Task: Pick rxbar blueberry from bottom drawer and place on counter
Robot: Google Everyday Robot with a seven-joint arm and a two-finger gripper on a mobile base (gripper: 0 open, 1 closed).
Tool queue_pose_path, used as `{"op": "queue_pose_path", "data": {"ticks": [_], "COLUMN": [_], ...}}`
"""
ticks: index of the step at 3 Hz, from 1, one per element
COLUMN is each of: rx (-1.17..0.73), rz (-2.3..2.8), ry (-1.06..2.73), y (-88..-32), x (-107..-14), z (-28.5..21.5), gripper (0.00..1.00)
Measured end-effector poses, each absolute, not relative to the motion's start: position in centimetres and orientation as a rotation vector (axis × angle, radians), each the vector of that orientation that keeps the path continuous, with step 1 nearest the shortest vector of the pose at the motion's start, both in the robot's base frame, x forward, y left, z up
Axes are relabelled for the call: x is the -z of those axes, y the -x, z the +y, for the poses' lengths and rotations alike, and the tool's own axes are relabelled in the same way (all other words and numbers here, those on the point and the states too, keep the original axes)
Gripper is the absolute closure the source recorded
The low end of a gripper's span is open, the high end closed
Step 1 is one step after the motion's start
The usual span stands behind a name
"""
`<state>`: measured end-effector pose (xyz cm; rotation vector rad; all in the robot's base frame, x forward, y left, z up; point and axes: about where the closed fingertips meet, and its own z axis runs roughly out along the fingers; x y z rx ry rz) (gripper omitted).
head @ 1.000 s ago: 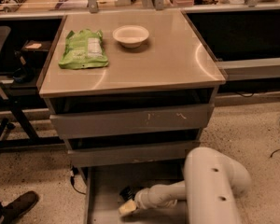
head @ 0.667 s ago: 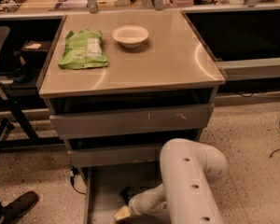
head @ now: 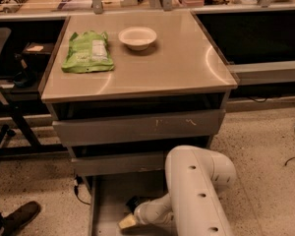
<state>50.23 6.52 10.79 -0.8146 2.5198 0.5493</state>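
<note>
Glossy counter (head: 172,63); end effector (head: 130,214) in bottom drawer (head: 108,195); floor (head: 265,151) perhaps speckled.

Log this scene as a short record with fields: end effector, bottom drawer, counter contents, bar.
end effector: low inside the bottom drawer, toward its left side
arm: white arm comes down into the drawer from the right
bottom drawer: pulled out, grey floor showing
counter: holds a green bag at left and a white bowl near the back
rxbar blueberry: not on the counter; a dark shape just beside the end effector may be it, cannot confirm
</note>
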Motion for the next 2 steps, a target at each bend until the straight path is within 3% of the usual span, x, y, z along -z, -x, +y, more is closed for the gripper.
{"op": "queue_pose_path", "data": {"ticks": [1, 2], "rx": [-0.547, -0.547], "rz": [2.501, 2.501], "ry": [0.798, 0.799], "y": [-50.23, -50.21], "x": [-9.69, -9.65], "z": [6.30, 6.31], "gripper": [0.00, 0.19]}}
